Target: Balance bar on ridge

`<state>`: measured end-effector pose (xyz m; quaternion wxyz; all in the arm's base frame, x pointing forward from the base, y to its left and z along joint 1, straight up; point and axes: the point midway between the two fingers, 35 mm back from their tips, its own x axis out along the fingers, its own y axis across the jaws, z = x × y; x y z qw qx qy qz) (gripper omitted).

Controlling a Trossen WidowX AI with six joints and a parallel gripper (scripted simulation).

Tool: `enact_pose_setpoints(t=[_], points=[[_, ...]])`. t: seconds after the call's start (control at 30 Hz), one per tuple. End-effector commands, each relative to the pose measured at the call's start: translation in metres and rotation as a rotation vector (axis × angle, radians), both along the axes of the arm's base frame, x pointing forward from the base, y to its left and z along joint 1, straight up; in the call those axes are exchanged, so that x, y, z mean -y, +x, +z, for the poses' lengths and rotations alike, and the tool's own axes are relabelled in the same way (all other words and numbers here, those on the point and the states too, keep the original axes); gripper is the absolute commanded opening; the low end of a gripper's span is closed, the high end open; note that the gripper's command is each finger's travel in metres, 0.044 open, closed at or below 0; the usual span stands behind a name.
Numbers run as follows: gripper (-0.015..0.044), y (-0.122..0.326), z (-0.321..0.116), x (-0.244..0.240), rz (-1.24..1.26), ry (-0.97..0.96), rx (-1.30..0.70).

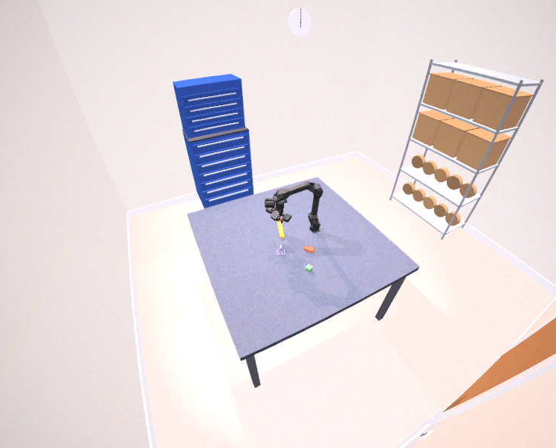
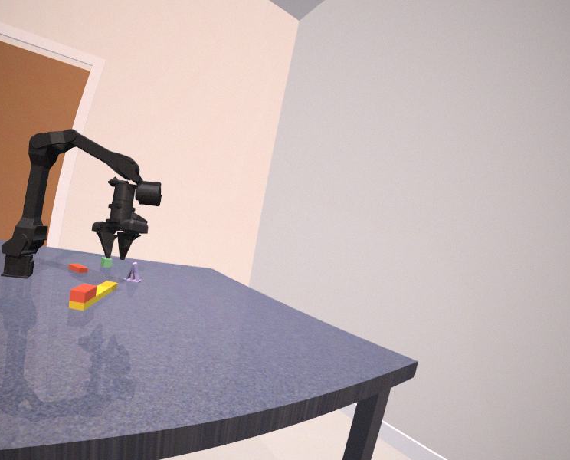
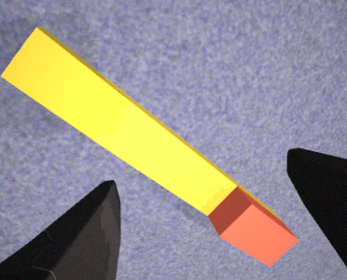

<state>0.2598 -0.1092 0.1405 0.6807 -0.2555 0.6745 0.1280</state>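
The yellow bar (image 1: 281, 231) (image 2: 108, 287) (image 3: 113, 121) lies flat on the table, with a red block (image 2: 82, 293) (image 3: 259, 233) on top of one end. The small lilac ridge (image 1: 280, 252) (image 2: 133, 274) stands on the table beyond the bar's plain end and carries nothing; it is out of the wrist view. My gripper (image 1: 281, 217) (image 2: 115, 257) (image 3: 203, 176) is open and empty, pointing down from above the bar. In the wrist view the bar runs diagonally between the fingertips, with the red block nearer the right finger. Neither finger appears to touch the bar.
A loose red-orange block (image 1: 309, 249) (image 2: 77, 268) lies on the table (image 1: 268, 308) (image 2: 255, 366) on the arm-base side of the ridge. A green cube (image 1: 309, 268) (image 2: 106, 262) sits farther from the arm's base.
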Motion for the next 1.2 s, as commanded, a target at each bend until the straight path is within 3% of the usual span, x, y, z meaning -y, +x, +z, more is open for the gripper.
enact_pose_setpoints(t=[0.0,0.87,1.17], points=[[0.0315,-0.004,0.0,0.004,0.085,0.019,-0.023],[0.0315,-0.032,0.002,0.029,0.665,0.12,-0.095],[0.0315,-0.032,-0.009,0.031,0.68,0.122,-0.095]])
